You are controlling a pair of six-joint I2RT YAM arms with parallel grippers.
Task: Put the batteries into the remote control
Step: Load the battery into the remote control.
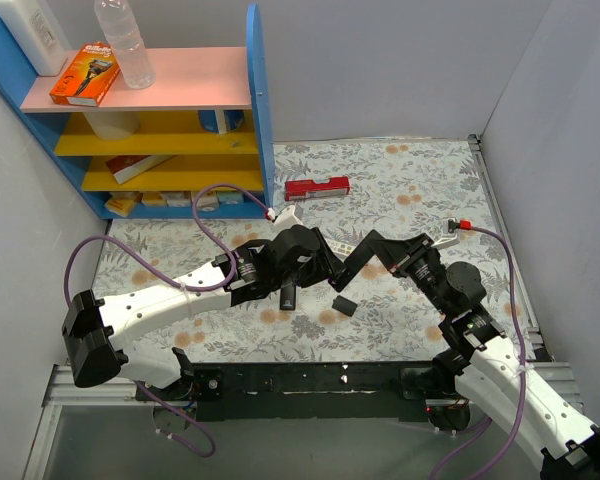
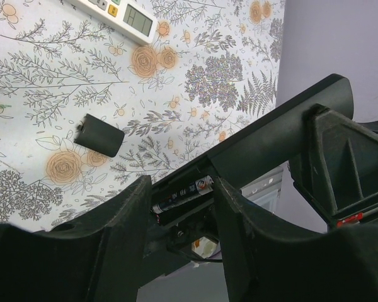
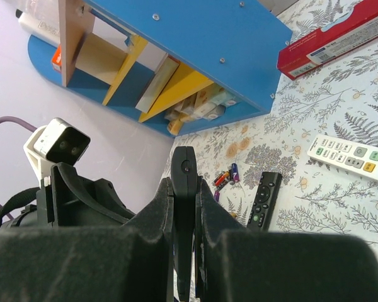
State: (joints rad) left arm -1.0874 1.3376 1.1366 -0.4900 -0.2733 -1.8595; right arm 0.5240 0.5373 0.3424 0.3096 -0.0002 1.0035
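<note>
The right pincer (image 3: 184,184) is clamped tight on the black remote control (image 3: 186,165), holding it over the middle of the table (image 1: 420,180). The left pincer (image 2: 181,186) stands half closed, its fingers either side of a battery (image 2: 179,197) lying in the remote's open compartment. Whether they press the battery I cannot tell. The back cover (image 2: 99,133) lies flat on the table. Loose batteries (image 3: 225,177) lie beside a slim black remote (image 3: 263,198).
</note>
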